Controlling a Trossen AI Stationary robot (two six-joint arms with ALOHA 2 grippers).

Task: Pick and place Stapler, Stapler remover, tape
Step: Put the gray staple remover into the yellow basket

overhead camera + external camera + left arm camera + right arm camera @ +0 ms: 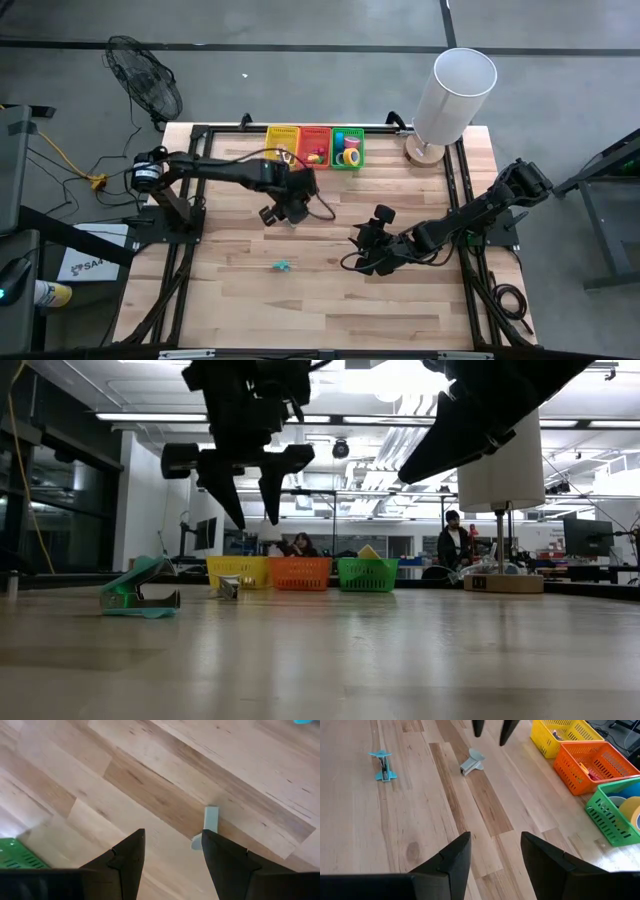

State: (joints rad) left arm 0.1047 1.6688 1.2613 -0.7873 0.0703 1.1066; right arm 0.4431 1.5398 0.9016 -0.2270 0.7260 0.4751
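Observation:
A teal staple remover [283, 266] lies on the wooden table toward the near side; it also shows in the low view [135, 595] and in the right wrist view [382, 765]. A small pale grey object [207, 826] lies on the table below my left gripper [172, 836], which hangs open and empty well above it [255, 500]. My right gripper [495, 840] is open and empty over the table's middle right [365, 252]. A yellow tape roll [632, 815] and a blue one [619, 802] lie in the green basket [605, 817]. A pink roll also shows there.
A yellow basket [283, 140], an orange basket [315, 146] and the green basket [347, 150] stand in a row at the far edge. A white lamp [450, 95] stands at the far right. Bare wood lies toward the near edge.

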